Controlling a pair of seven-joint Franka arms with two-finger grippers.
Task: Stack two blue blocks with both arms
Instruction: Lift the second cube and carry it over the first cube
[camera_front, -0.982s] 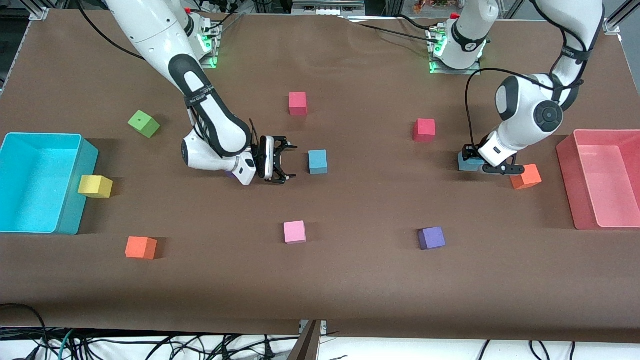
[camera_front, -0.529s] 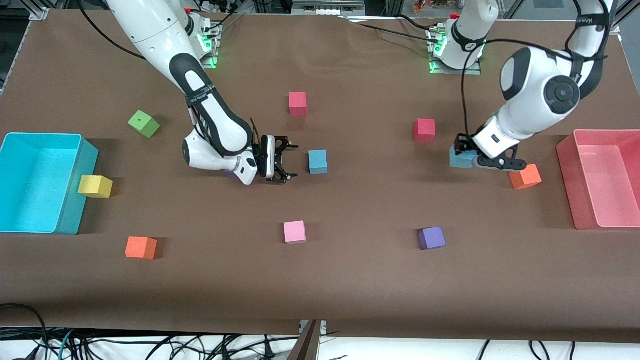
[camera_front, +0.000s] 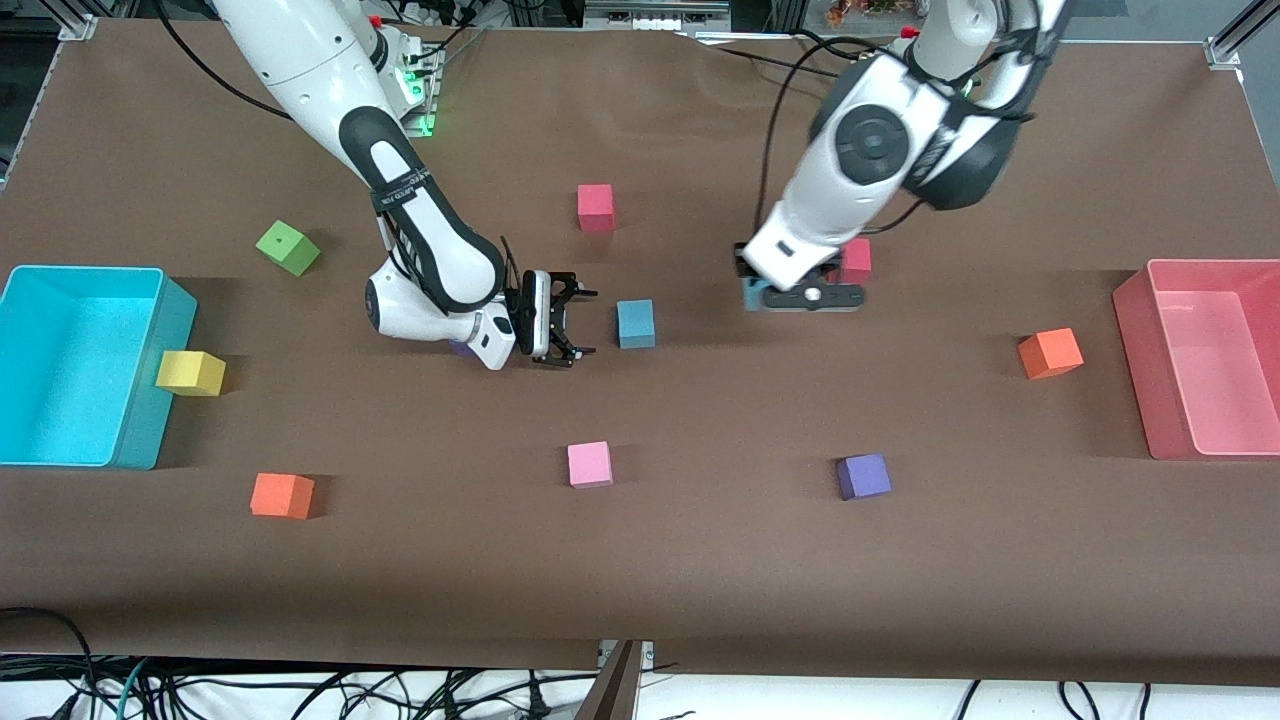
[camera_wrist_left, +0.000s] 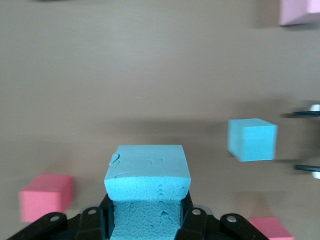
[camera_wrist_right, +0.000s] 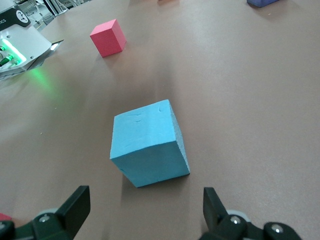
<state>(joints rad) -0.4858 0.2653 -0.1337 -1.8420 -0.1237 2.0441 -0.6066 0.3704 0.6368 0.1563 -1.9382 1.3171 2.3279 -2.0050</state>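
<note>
One blue block (camera_front: 635, 323) rests on the table near the middle, also seen as a blue block (camera_wrist_right: 149, 145) and a blue block (camera_wrist_left: 252, 139). My right gripper (camera_front: 566, 320) is low beside it, on the side toward the right arm's end; it is open, its fingers (camera_wrist_right: 75, 205) wide apart with the cube just ahead of them. My left gripper (camera_front: 775, 294) is shut on the other blue block (camera_front: 750, 296), which fills the jaws as a blue block (camera_wrist_left: 147, 172). It hangs over bare table between the resting cube and a red block (camera_front: 857, 258).
A cyan bin (camera_front: 150, 275) with a yellow block (camera_front: 190, 372) against it stands at the right arm's end, a pink bin (camera_front: 1130, 290) at the left arm's end. Green (camera_front: 288, 247), red (camera_front: 595, 206), orange (camera_front: 282, 494), pink (camera_front: 589, 463), purple (camera_front: 863, 476) and orange (camera_front: 1050, 352) blocks lie scattered.
The left arm has lifted its blue block from beside the orange block and carried it toward the middle of the table. The right arm has not moved.
</note>
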